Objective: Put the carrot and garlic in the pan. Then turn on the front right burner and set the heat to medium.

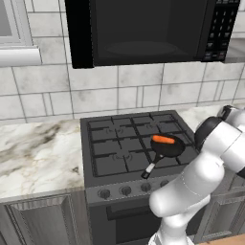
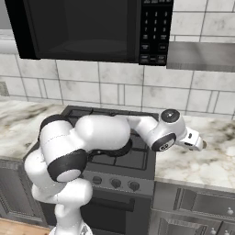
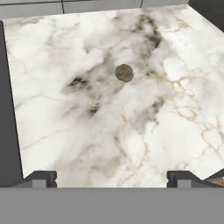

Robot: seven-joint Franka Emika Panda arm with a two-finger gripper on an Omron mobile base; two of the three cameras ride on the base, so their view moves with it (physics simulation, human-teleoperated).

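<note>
Bright orange tapered carrot (image 1: 163, 139): lying in the small round black frying pan (image 1: 168, 149) on the stove's front right burner. Small tan garlic bulb (image 3: 124, 72): alone on the white marble counter (image 3: 87, 122). Two-finger gripper (image 3: 113, 177): jaws spread wide, empty, above the garlic

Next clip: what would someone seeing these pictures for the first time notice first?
The bright orange carrot lying in the black pan on the stove's front right burner catches the eye at once. Next comes the white arm stretched right over the marble counter, its pincer wide open and empty. Ahead of it on that counter sits the small brownish garlic, not yet picked up.
</note>
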